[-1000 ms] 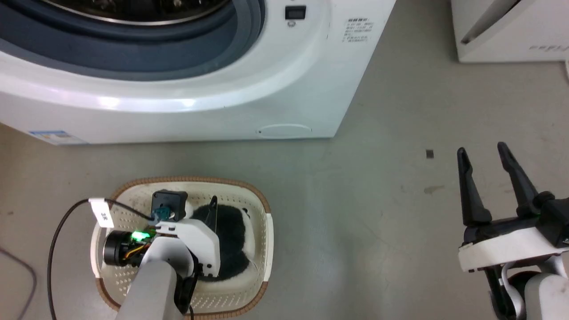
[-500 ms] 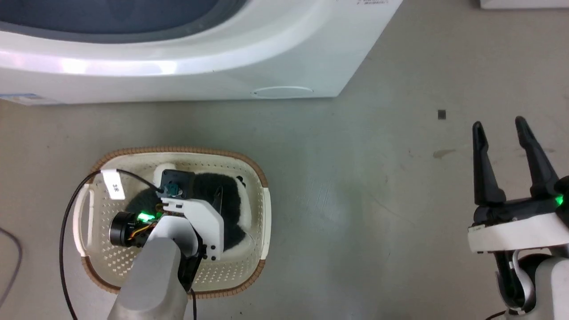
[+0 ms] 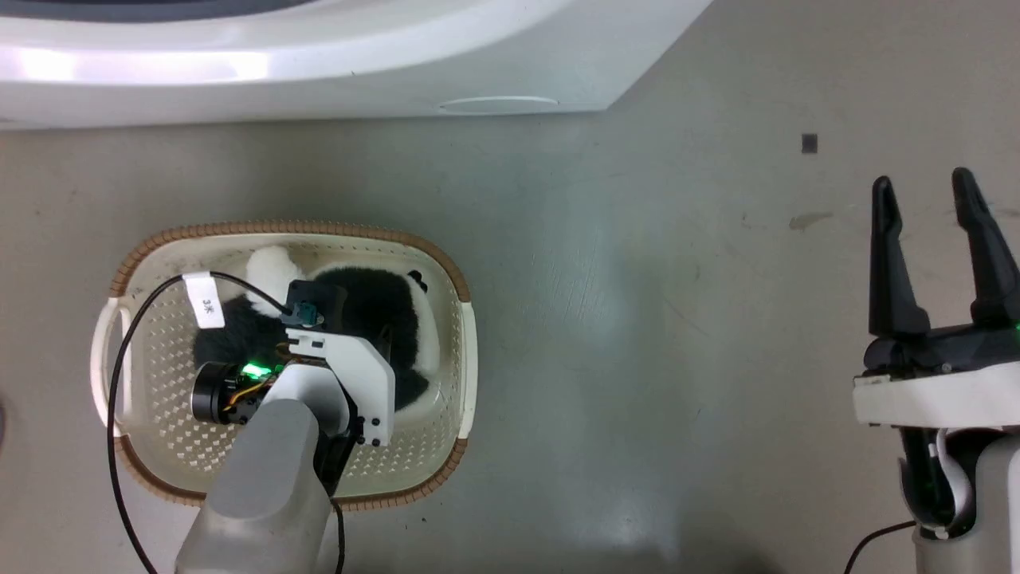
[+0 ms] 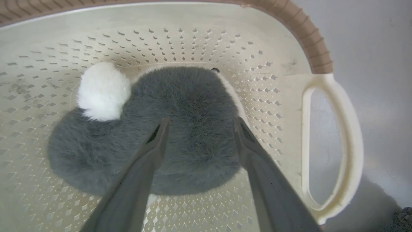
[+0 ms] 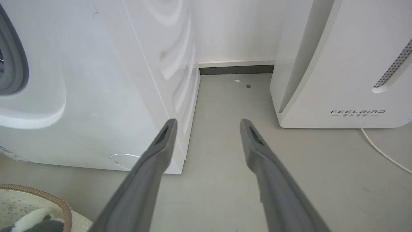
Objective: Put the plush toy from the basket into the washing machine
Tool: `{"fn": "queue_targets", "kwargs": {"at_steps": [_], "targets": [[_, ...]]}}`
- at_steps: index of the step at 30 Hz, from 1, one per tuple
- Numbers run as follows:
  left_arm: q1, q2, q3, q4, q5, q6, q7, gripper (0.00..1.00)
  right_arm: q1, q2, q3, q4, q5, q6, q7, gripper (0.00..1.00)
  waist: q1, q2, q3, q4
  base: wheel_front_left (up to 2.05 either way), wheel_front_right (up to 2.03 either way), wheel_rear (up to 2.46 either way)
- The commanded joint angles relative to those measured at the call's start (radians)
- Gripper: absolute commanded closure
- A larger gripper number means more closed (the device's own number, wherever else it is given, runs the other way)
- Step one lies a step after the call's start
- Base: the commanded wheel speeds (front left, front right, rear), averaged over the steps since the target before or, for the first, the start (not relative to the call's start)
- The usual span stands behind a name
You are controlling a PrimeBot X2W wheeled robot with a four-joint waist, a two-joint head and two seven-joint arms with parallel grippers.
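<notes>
A smooth grey floor (image 3: 637, 319) spreads under everything. At the lower left of the head view sits the cream oval perforated plastic basket with a brown braided rim (image 3: 279, 229). The fluffy black-and-white plush toy (image 3: 386, 303) lies on the basket's bottom, in its upper half. The left gripper (image 4: 199, 120) reaches down into the basket, its 2 dark fingers spread wide over the toy's black fur, not closed on it. Along the top edge runs the large white washing machine (image 3: 319, 72). At the lower right, the right gripper (image 3: 920, 187) hangs over bare floor, jaws parted and holding nothing.
</notes>
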Motion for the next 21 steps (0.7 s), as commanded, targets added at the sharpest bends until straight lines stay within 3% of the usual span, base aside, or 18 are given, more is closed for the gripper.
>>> {"fn": "queue_targets", "kwargs": {"at_steps": [1, 21], "targets": [[-0.03, 0.005, -0.006, 0.024, -0.009, -0.001, 0.003, 0.0, -0.027, 0.0, -0.007, -0.01, 0.007, 0.0, -0.012, 0.0, -0.0001, 0.0, 0.018, -0.002, 0.0, 0.0, 0.0], [-0.194, 0.016, -0.054, 0.23, -0.074, -0.005, 0.016, 0.0, -0.099, 0.0, -0.037, -0.029, 0.039, 0.0, -0.053, 0.0, -0.0001, 0.0, 0.189, -0.003, 0.0, 0.0, 0.0]]}}
